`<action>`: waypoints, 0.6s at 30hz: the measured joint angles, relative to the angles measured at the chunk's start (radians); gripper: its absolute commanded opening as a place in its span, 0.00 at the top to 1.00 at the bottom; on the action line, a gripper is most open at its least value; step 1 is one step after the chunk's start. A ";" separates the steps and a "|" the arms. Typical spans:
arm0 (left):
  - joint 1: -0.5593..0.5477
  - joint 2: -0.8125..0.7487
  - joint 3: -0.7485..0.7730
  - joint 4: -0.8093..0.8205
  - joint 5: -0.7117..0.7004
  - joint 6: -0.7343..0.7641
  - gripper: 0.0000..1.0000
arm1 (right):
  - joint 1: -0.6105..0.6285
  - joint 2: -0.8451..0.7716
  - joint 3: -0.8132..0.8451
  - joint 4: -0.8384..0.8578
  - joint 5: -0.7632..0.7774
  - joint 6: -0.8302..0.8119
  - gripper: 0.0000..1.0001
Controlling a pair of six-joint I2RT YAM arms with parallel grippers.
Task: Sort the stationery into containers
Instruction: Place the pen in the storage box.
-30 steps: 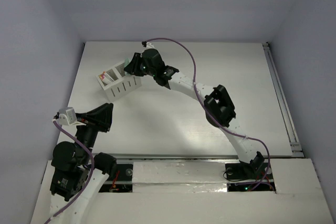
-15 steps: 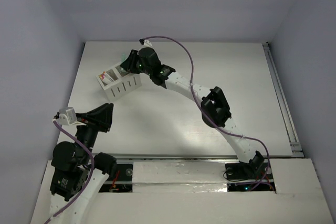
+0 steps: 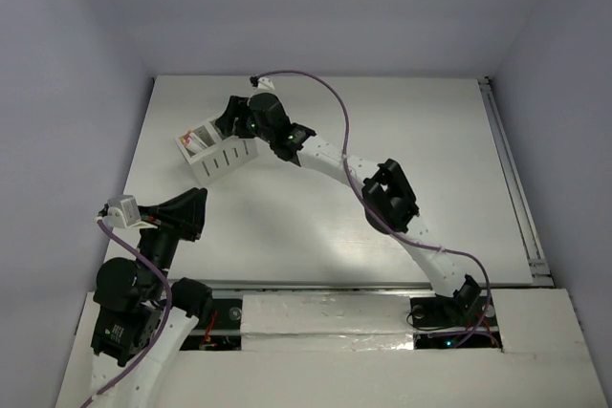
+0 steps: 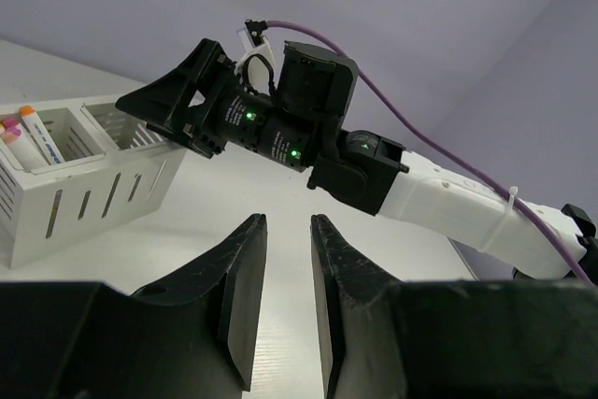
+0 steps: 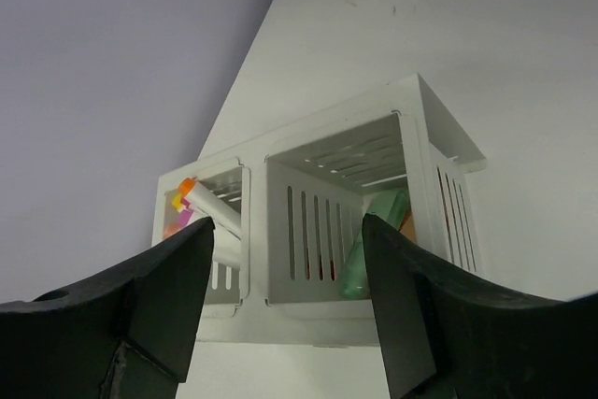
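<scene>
A: Left gripper (image 4: 288, 298) is hanging high over the near-left part of the table (image 3: 382, 140), fingers (image 4: 238, 296) sitting nearly together with a narrow gap, gripping nothing.

B: Organiser box (image 3: 218, 155) is sitting far-left. Pens (image 5: 201, 205) are leaning in its left compartment, and the mint-green marker (image 5: 372, 242) is standing in the right one.

A: Right gripper (image 5: 288, 231) is hovering just over the box, fingers (image 5: 168, 296) spread wide, carrying nothing.
</scene>
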 measured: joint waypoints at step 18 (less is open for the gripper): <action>0.011 0.000 0.000 0.001 0.000 0.014 0.26 | 0.044 -0.739 -0.837 0.241 0.100 -0.201 1.00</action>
